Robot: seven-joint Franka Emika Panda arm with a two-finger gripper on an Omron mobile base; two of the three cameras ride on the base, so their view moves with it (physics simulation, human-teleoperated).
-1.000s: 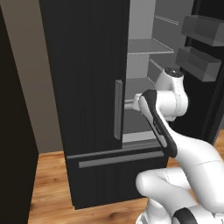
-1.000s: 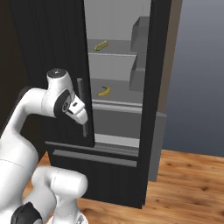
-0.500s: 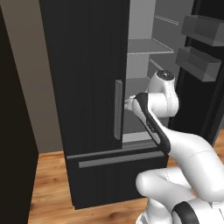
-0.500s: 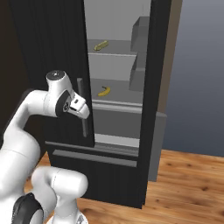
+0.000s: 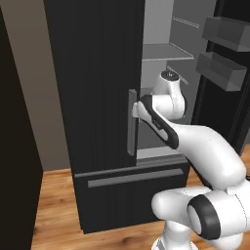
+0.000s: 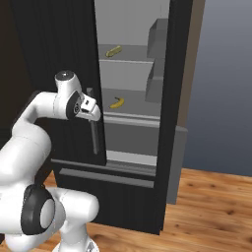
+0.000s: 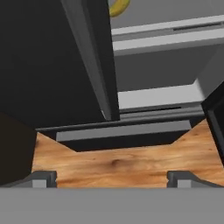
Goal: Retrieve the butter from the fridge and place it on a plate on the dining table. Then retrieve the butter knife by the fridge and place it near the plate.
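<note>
Right base view: the white arm reaches up to the black French-door fridge (image 6: 133, 162), whose right-hand door stands open on light grey shelves. The claw (image 6: 91, 109) sits at the inner edge of the closed left door, just beside its grey vertical bar handle (image 6: 92, 127). On the upper shelf lies the butter (image 6: 113, 51), a slim straight yellow stick set at an angle. One shelf lower rests a curved yellow banana (image 6: 116, 103), a little to the right of the claw. A grey drawer front runs below that shelf, and a horizontal bar handle (image 6: 106, 177) crosses the freezer drawer near the wood floor (image 6: 211, 211).

From the left base view, the claw (image 5: 137, 108) meets the same door handle (image 5: 131, 122) at the door's edge, with door bins (image 5: 219, 71) on the opened door to the right.

Looking along the hand, the two dark fingertips (image 7: 43, 177) stand wide apart with nothing between them, above wood flooring; the handle (image 7: 89, 57) rises ahead of them, and the banana's (image 7: 119, 7) curve shows at the top edge.
</note>
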